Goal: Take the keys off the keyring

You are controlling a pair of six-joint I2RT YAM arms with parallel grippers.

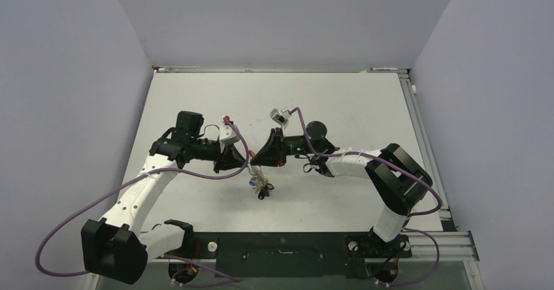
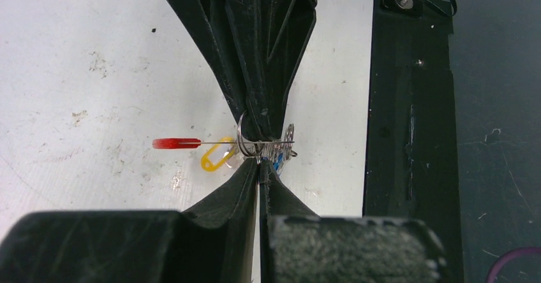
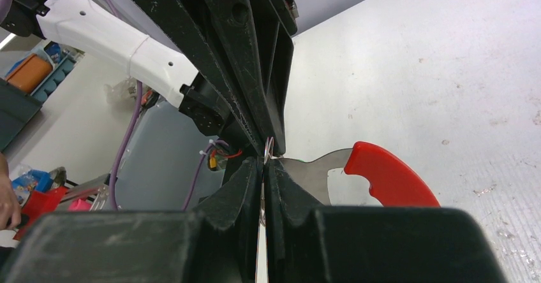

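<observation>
Right pincer (image 3: 263, 163) is clamping shut on the keyring (image 3: 383, 174) while left pincer (image 2: 258, 167), likewise shut, is apparently pinching the keys (image 1: 260, 184) above the table (image 1: 340, 100), bracing both for separation.

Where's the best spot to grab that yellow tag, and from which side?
Probably the yellow tag's rounded free end, pinched across its flat faces, coming from the side where it pokes out beside the keyring's silver arc. Its other end is crowded by the left claw and right claw, both shut.
</observation>
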